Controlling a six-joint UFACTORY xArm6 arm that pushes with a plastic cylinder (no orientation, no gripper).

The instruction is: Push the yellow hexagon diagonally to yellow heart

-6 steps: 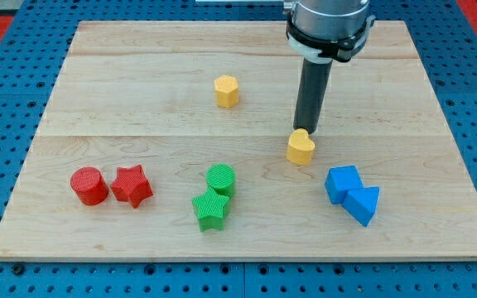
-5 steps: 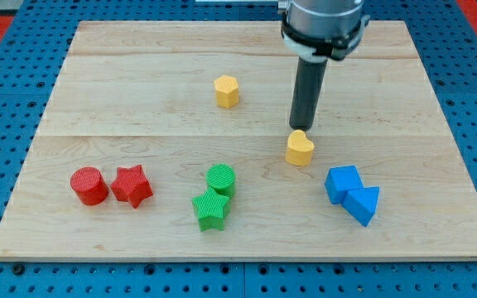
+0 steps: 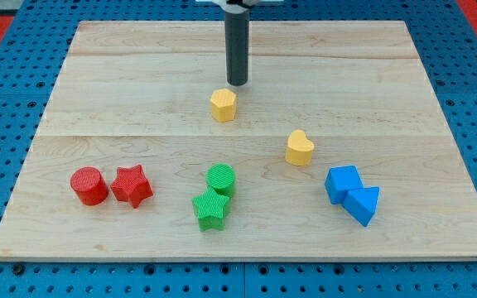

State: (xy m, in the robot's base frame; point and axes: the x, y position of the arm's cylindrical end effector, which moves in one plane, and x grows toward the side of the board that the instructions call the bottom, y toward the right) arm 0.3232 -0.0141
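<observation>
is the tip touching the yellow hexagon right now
Cannot tell. In the camera view my tip sits just above the yellow hexagon, toward the view's top; only a sliver of board shows between them, too thin to settle contact or gap.

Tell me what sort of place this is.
Probably a robotics lab bench: a wooden board lies on a blue perforated table, small coloured blocks such as the yellow hexagon sit on it, and my tip stands just above that hexagon.

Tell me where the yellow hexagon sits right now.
The yellow hexagon sits near the board's middle, toward the view's top, just below my tip and up-left of the yellow heart.
</observation>
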